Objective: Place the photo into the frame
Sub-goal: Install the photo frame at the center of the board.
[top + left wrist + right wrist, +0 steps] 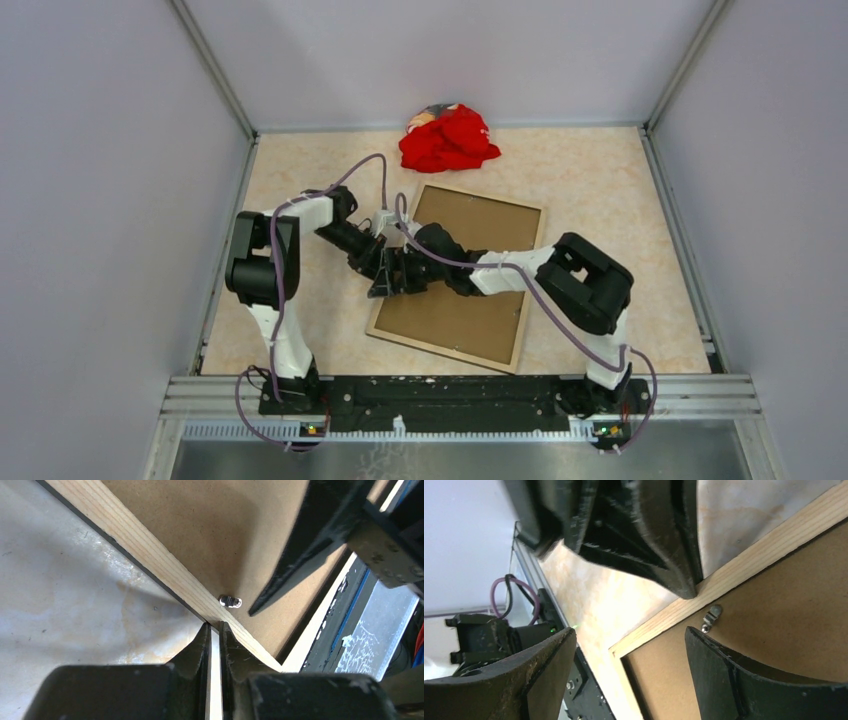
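The frame [441,353] lies face down, its pale wood back up, with the brown hardboard backing [465,315] set in it. The photo is not visible. My left gripper [214,626] is shut, its tips on the frame's left wooden rail [145,550], beside a small metal clip [230,601]. My right gripper [630,632] is open just above the same rail [749,560]. One of its fingers is over the backing [784,610] next to the clip [710,617], the other over the table. Both grippers meet at the frame's left edge [392,282].
A crumpled red cloth [448,138] lies at the back of the table beyond the frame. Grey walls close in the left, right and back. An aluminium rail [460,395] carrying the arm bases runs along the near edge.
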Controlling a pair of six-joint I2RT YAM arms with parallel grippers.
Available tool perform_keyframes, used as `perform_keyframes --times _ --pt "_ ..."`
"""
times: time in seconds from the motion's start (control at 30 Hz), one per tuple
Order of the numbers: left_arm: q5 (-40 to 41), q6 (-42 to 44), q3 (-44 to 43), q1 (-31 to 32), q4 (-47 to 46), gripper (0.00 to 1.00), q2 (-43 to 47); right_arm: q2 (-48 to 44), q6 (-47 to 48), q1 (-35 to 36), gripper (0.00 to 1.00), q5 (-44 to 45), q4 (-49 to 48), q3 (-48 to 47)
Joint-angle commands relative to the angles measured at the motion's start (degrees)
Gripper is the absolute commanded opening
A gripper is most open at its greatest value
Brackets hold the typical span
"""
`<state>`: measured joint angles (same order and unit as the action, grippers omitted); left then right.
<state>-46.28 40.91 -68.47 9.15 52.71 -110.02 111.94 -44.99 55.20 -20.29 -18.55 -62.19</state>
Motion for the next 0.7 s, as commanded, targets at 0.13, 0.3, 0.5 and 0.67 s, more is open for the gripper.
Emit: perform_keyframes --times 0.13,0.3,0.5,0.67 --pt "1.8 3.5 0.5 1.0 -3.1 0.11 -0.3 -7.3 1.2 -2.2 0.8 -1.1 -1.8 5.5" --pt "1.8 3.4 0.4 1.0 -3.1 0.11 -0.3 -4.4 1.0 -2.5 0.8 -1.5 -2.5 4.8" --pt "1.6 3.5 0.5 1.0 -3.2 0.11 -0.3 -0.8 0.9 -2.6 0.8 -1.2 -2.9 2.8" --pt "1.6 3.5 0.5 1.0 -3.2 0.11 -0.4 1.0 0.7 -2.6 0.8 -1.6 -3.1 1.7"
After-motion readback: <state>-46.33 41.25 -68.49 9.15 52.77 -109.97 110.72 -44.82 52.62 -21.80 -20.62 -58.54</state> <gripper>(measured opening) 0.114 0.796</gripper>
